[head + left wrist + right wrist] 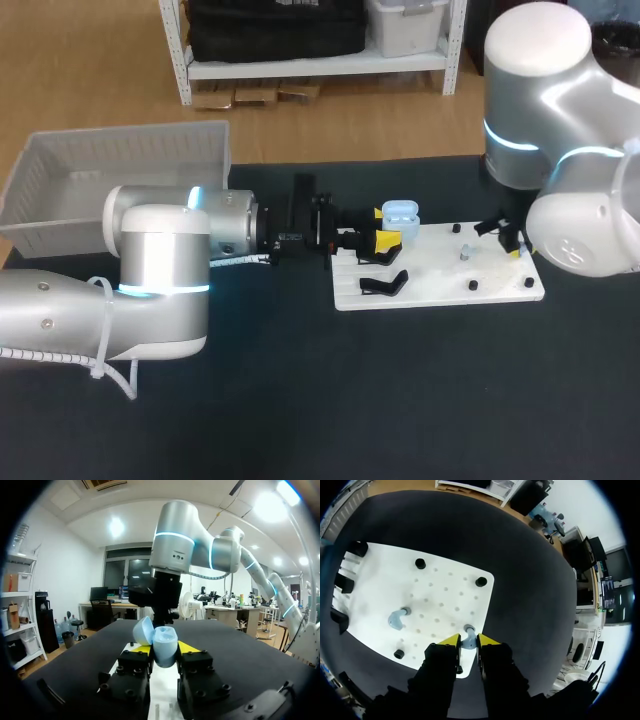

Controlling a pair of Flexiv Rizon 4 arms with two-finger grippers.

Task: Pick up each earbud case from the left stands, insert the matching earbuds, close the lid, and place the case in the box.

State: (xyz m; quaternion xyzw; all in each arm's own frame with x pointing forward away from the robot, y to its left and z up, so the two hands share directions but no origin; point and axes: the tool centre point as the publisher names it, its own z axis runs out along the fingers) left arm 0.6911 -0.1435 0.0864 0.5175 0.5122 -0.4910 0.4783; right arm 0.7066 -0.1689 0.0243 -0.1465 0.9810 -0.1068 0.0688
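Earbud case, white board, probably felt table

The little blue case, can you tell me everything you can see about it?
The case is small, rounded and pale blue, and it looks like smooth plastic. Its lid is open, swung off to one side. The left gripper holds the case between its two yellow-tipped fingers, one on each side. It is at the left end of the white board. Whether any earbuds are inside cannot be seen.
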